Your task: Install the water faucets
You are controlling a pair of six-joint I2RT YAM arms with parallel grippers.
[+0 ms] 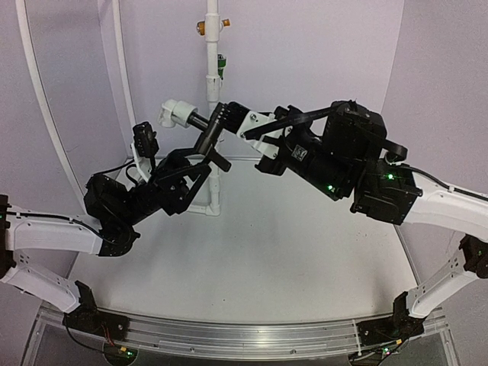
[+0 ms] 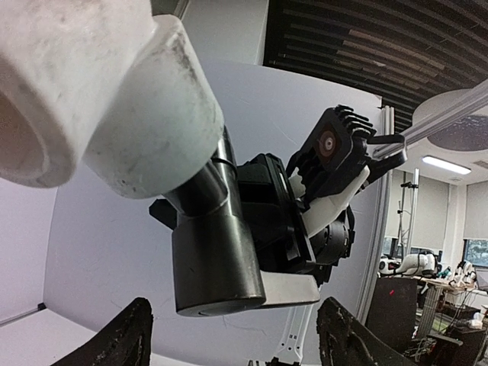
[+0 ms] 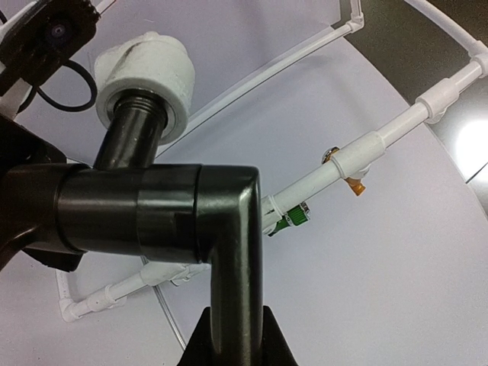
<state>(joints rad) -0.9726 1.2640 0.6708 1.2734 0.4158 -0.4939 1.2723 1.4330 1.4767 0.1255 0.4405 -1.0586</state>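
"Black faucet (image 3: 152, 221), where is it now?" Ana asks.

"It is up in the air near the white pipe (image 1: 213, 69), with its threaded end in the mouth of the white fitting (image 3: 145, 72). The right gripper (image 3: 232, 335) is closed tight on its bent leg," Tom says.

"Why does it hold there?"

"I think the leg gives a lever, so the wrist can turn the thread into the fitting. This is only my judgement."

"And the left gripper (image 2: 232, 328)?"

"Its 2 fingers (image 2: 114, 339) stand wide apart under the faucet and touch nothing that I can see, so it holds nothing. Probably it hovers there to steady the fitting or to take the faucet."

"Is there any container?"

"Only the fitting works like 1: its socket takes the threaded end. How deep the thread sits, I cannot tell. Its other opening, seen from the left wrist, looks hollow with nothing inside. The orange valve (image 3: 354, 183) and the green valve (image 3: 293, 219) sit on the pipe, apart from the faucet."
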